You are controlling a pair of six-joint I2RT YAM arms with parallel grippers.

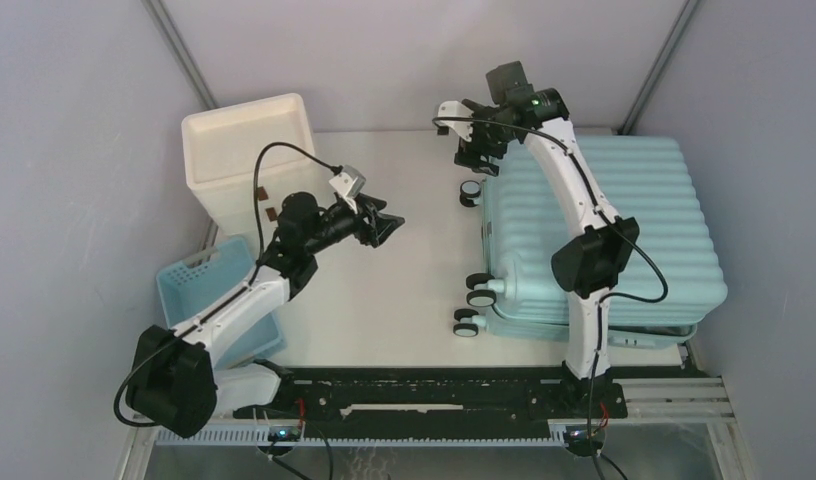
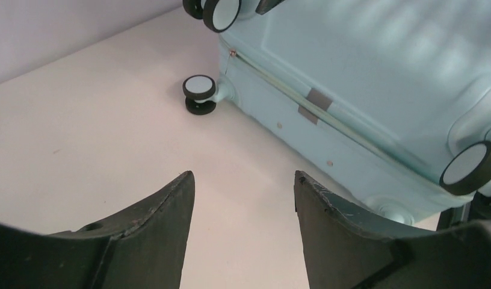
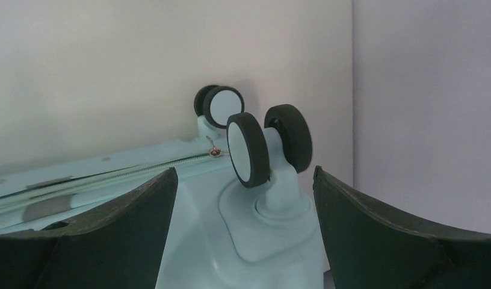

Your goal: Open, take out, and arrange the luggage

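**Zip pull or caster: a narrow choice at the far corner**

The luggage lies flat on its ribbed shell, partly unzipped, with its wheeled end turned toward the middle of the table. The zipper has been run open to the far corner but nothing has been taken out, so the task appears to be partway through its first step.

The right gripper hovers at the far corner of that wheeled end, fingers spread wide and holding nothing. In its wrist view the right gripper frames a twin caster, with the small zip pull just behind it at the end of the zipper. The left gripper hangs well off the same end over bare table, fingers likewise parted and empty, looking at the seam (its own view shows the zipper running between two casters).

The main risk is a closure on the wrong thing. The pull is tiny and sits right beside the caster, so fingers coming down slightly off line would pinch the wheel, which would likely swivel and slip free. A tug along the zipper could also drag the whole luggage, since nothing braces it and the left gripper is too far off to steady it. The right arm reaches across the shell, so a rising lid could foul it
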